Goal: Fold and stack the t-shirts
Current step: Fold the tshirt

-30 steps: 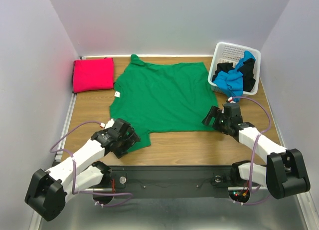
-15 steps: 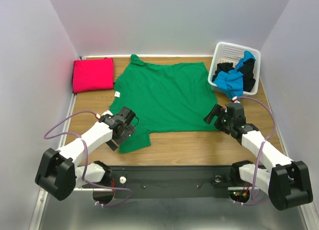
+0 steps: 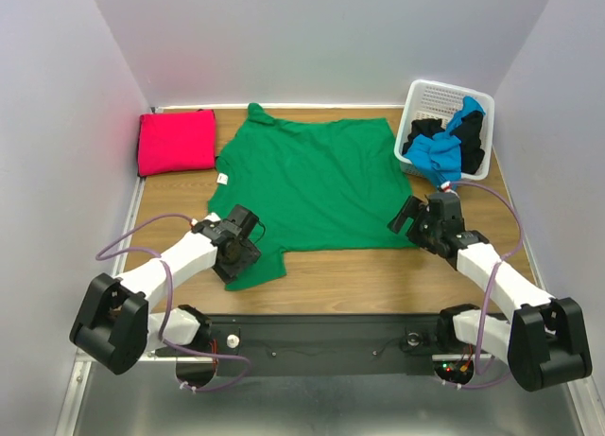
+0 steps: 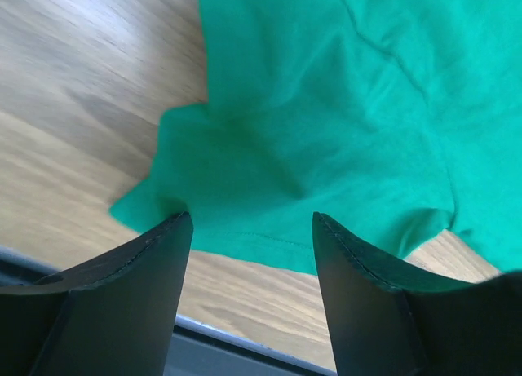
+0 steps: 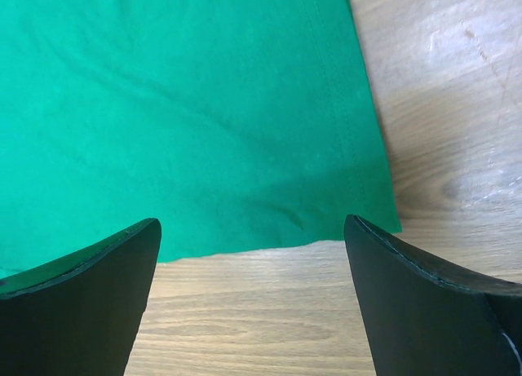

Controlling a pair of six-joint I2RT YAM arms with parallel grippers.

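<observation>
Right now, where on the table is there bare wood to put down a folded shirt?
Bare tabletop: left edge, nearer than the magenta folded shirt, beside the green t-shirt; and the near strip between its hem and the black base rail. Crowded far right around the white basket.

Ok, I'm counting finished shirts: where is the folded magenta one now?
In the top view, the magenta t-shirt lies at the far left corner of the table, just left of the spread green t-shirt.

The left end effector (image 3: 240, 248) is over the shirt's (image 3: 312, 181) near sleeve (image 4: 269, 188), jaws starting to narrow. The right end effector (image 3: 408, 216) has shifted slightly beside the shirt's near-right corner.
</observation>
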